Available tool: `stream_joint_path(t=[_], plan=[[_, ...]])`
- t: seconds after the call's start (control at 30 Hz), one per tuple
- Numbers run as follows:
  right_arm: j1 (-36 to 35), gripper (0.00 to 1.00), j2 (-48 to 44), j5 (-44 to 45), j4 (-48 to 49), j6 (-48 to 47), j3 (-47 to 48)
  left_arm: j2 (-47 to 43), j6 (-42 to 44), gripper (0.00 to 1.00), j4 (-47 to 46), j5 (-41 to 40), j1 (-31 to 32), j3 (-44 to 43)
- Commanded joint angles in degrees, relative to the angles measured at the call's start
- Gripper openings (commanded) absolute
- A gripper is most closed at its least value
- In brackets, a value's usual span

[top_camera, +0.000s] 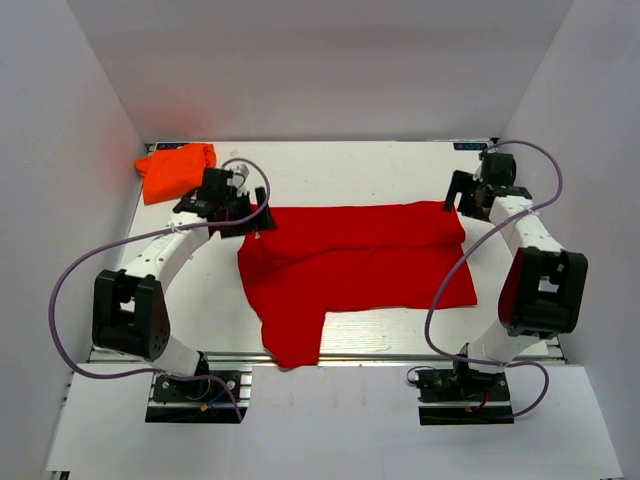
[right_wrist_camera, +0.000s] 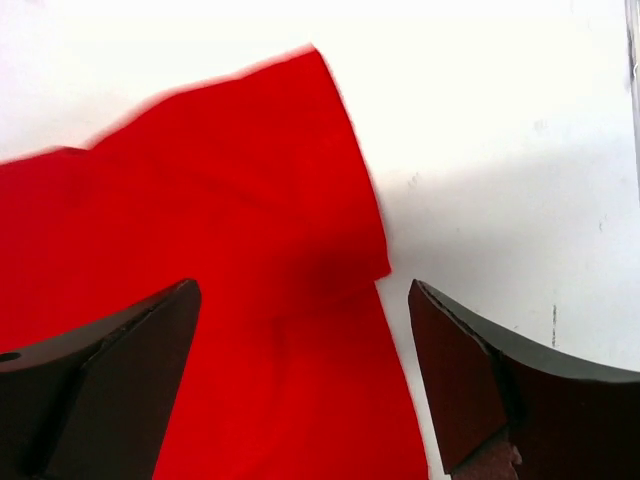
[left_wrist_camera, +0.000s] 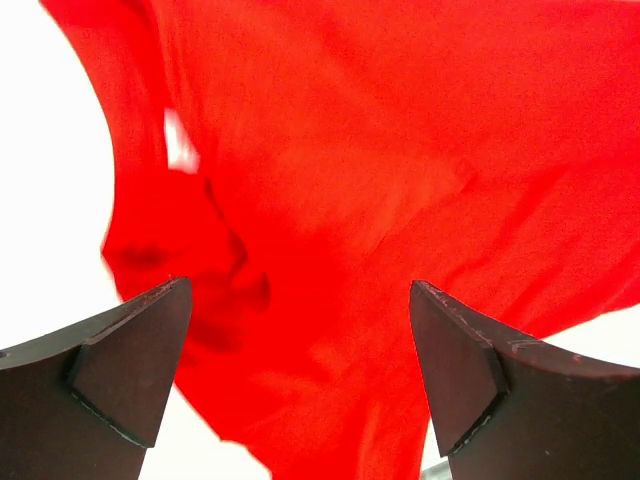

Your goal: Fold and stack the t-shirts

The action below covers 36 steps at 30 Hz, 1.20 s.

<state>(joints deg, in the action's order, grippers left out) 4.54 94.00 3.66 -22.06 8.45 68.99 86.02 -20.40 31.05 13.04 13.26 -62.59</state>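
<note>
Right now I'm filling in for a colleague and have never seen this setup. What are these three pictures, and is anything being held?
These are two robot arms bolted at the near edge of a white table, each ending in a two-finger gripper. The wide picture comes from a fixed camera above and behind them. The other two come from cameras on the wrists, with the dark fingers at the bottom.

A red t-shirt lies spread on the table; an orange t-shirt sits folded in the far left corner.

The left gripper and right gripper are both open above the red shirt's far corners, holding nothing.
</note>
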Motion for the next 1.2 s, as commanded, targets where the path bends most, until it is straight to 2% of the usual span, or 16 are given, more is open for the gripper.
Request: stream_joint_path(t=[0.0,0.2,0.37,0.57,0.7,0.73,0.77,0.8,0.9,0.93,1.03,1.17], plan=[[-0.1,0.90,-2.7,-7.9,3.2,0.1,2.0,1.7,-0.3,1.00,-1.2,-0.7,0.2,-5.3],[-2.0,0.90,4.9,-15.4,4.8,-0.5,6.5,14.5,0.2,1.00,-3.8,1.4,0.2,-12.9],[-2.3,0.90,12.7,-16.8,5.4,0.1,10.0,24.0,0.8,1.00,-3.8,0.8,-0.3,-16.4],[-1.8,0.90,20.3,-13.3,6.4,1.2,12.3,30.7,0.8,1.00,-2.8,-3.2,-1.0,-19.2],[-1.2,0.90,25.4,-8.9,6.7,6.5,14.8,34.2,0.8,0.98,-1.6,-4.9,-1.5,-21.2],[-0.9,0.90,26.1,-6.1,6.6,9.2,15.3,35.4,0.8,0.94,-1.6,-4.9,-1.5,-21.2],[-0.7,0.90,26.8,-5.2,6.5,10.4,15.4,36.0,0.8,0.85,-1.1,-4.9,-2.2,-22.0],[0.1,0.90,26.9,-4.3,6.6,11.8,15.2,36.0,0.3,0.64,-1.1,-5.5,-2.7,-22.0],[1.1,0.90,27.7,-3.9,6.7,16.8,14.9,37.3,0.3,0.38,-1.1,-6.2,-3.2,-22.6],[1.3,0.90,27.9,-3.8,6.9,17.7,14.8,37.3,-0.2,0.22,-1.1,-6.7,-3.8,-22.6],[1.2,0.90,27.7,-4.7,8.3,17.7,14.3,39.4,-0.3,0.00,-1.8,-5.7,-3.9,-25.6],[1.4,0.90,27.2,-4.5,9.1,18.8,14.1,44.4,0.4,0.00,0.4,-5.7,-4.9,-35.0]])
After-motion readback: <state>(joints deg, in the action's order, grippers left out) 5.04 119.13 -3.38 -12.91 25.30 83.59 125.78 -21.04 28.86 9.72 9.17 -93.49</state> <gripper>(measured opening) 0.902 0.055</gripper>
